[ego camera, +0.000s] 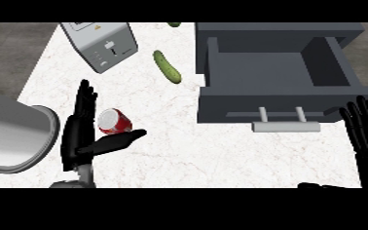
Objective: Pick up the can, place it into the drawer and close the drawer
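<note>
a: what sits nearest the viewer?
b: the robot's left hand [78, 139], at the lower left. its fingers are straight and unclenched, and the thumb is stuck out sideways. the can [115, 121], red with a silver end, sits on the white counter [215, 151] in the crook between fingers and thumb. nothing is wrapped round it yet. the right hand [356, 126] rests at the right edge, fingers up and relaxed.
a: and further off?
b: a grey bowl [50, 126] shows at the left edge. right of centre, the drawer [266, 73] stands pulled open, its handle [284, 125] facing the robot. beyond the can lie a cucumber [167, 67] and, further back, a toaster [101, 46].
a: what might go wrong from here?
b: most likely the can toppling. it stands upright, so fingers closing unevenly could nudge it over instead of trapping it. if it is carried across too low, it could clip the drawer's front wall. shutting the drawer before the hand is out would jam it.
</note>
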